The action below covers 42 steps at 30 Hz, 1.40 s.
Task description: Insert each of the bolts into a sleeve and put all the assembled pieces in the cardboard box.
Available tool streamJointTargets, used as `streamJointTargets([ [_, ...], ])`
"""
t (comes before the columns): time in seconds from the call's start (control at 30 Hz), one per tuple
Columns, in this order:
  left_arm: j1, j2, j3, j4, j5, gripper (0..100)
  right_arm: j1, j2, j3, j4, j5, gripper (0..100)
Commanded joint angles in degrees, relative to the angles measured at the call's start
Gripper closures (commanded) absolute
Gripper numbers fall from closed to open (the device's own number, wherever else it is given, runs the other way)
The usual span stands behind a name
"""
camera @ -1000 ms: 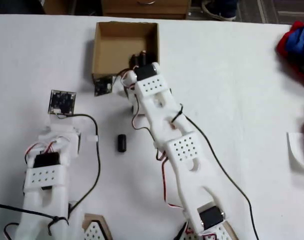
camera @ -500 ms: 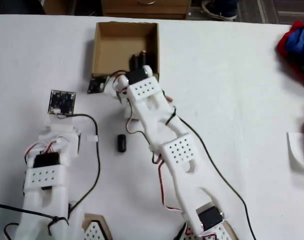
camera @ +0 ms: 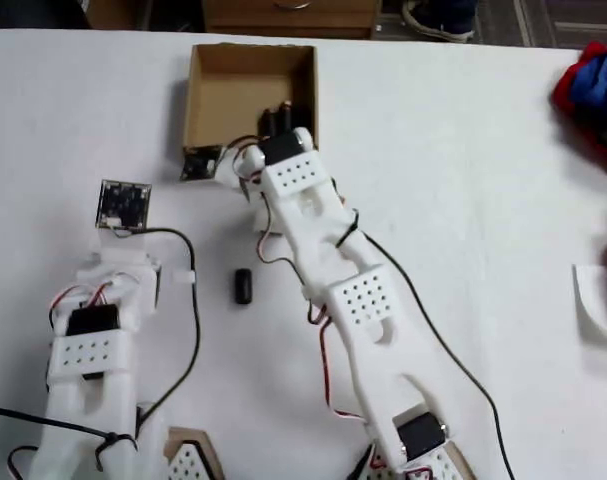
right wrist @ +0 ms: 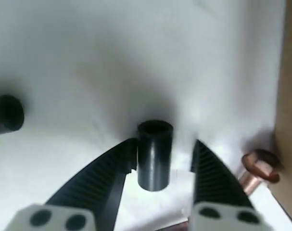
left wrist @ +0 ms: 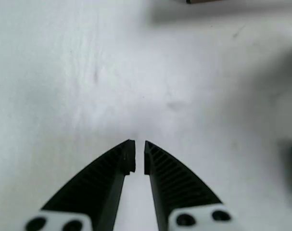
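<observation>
In the right wrist view a black sleeve (right wrist: 155, 155) stands upright on the white table between the fingers of my right gripper (right wrist: 163, 152), which is open around it; one finger touches its side. A copper bolt (right wrist: 258, 171) lies just beside that gripper, against the cardboard box wall (right wrist: 291, 115). A second black sleeve (right wrist: 6, 113) lies farther off. From above, the right arm (camera: 288, 175) ends at the near edge of the cardboard box (camera: 198, 95), and a black sleeve (camera: 244, 285) lies between the arms. My left gripper (left wrist: 139, 157) is shut on nothing above bare table.
The left arm (camera: 93, 330) rests at the near left, with a black cable (camera: 195, 320) looping beside it. Coloured cloth (camera: 593, 75) and a white object (camera: 595, 300) sit at the table's right edge. Wooden furniture (camera: 288, 15) stands behind the table.
The right arm's wrist swung left along the box's near edge, then came back slightly right. The left arm has not moved.
</observation>
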Motion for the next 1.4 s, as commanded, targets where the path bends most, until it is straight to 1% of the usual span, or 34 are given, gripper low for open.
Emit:
streamJointTargets([
  [0.0,0.2,-0.2,-0.4,-1.2,-0.1,94,1.0,-2.9,0.0,0.1,-0.5,98.4],
  [0.03,0.2,-0.2,-0.3,-1.2,-0.1,94,1.1,-2.9,0.0,0.2,-0.7,96.5],
  [0.1,0.2,-0.2,-0.3,-1.2,-0.1,94,1.1,-3.1,-0.1,0.3,-0.9,98.2],
  [0.23,0.2,-0.2,-0.3,-1.2,-0.1,94,1.4,-4.4,-1.5,0.6,-1.3,97.8],
  [0.27,0.2,-0.2,-0.3,-1.2,-0.1,94,1.5,-5.2,-2.4,1.5,-2.9,97.8],
  [0.37,0.2,0.0,-0.2,-1.2,-0.1,94,2.4,-9.0,-5.3,4.4,-13.5,97.8],
  [0.47,0.2,0.1,-0.4,-1.2,0.0,94,5.3,-15.3,-4.5,4.5,-27.5,98.0],
  [0.5,0.2,0.1,-0.5,-1.2,0.0,94,6.5,-18.0,-3.3,4.5,-30.4,98.0],
  [0.53,0.2,0.1,-0.6,-1.2,0.0,94,7.3,-20.6,-1.4,4.5,-30.9,98.0],
  [0.67,0.4,0.2,-1.3,-0.8,0.0,94,10.8,-33.5,12.8,4.5,-32.0,97.9],
  [0.73,0.6,0.3,-3.3,0.7,0.0,94,13.4,-42.0,22.8,4.5,-35.6,97.9],
  [0.8,0.6,0.4,-7.3,3.3,-0.1,94,17.3,-51.4,33.3,4.4,-37.5,97.9],
  [0.87,1.9,1.9,-12.9,6.4,-2.6,94,22.2,-60.2,44.0,3.9,-37.6,97.9],
  [0.93,4.8,7.2,-20.3,10.2,-5.2,94,27.9,-68.1,54.5,1.1,-37.7,97.9],
  [0.97,6.9,11.3,-24.7,12.4,-5.3,94,30.9,-71.5,59.3,-1.2,-37.9,97.9],
  [1.03,11.1,22.5,-35.3,18.2,-5.3,94,35.6,-77.3,68.7,-6.4,-38.0,97.9],
  [1.1,15.6,35.6,-48.0,26.1,-4.7,94,38.9,-81.5,76.4,-10.3,-38.1,97.9],
  [1.17,20.3,47.7,-62.4,35.0,0.2,94,40.9,-84.0,82.3,-12.4,-38.1,97.9],
  [1.2,22.7,53.5,-69.7,39.0,4.7,94,41.9,-84.8,84.6,-12.9,-38.1,97.9],
  [1.3,29.4,68.8,-90.2,49.8,25.3,94,45.1,-85.4,89.0,-14.3,-38.0,97.9],
  [1.37,33.0,77.7,-102.8,55.6,38.7,94,47.3,-85.4,90.0,-15.2,-37.5,97.9],
])
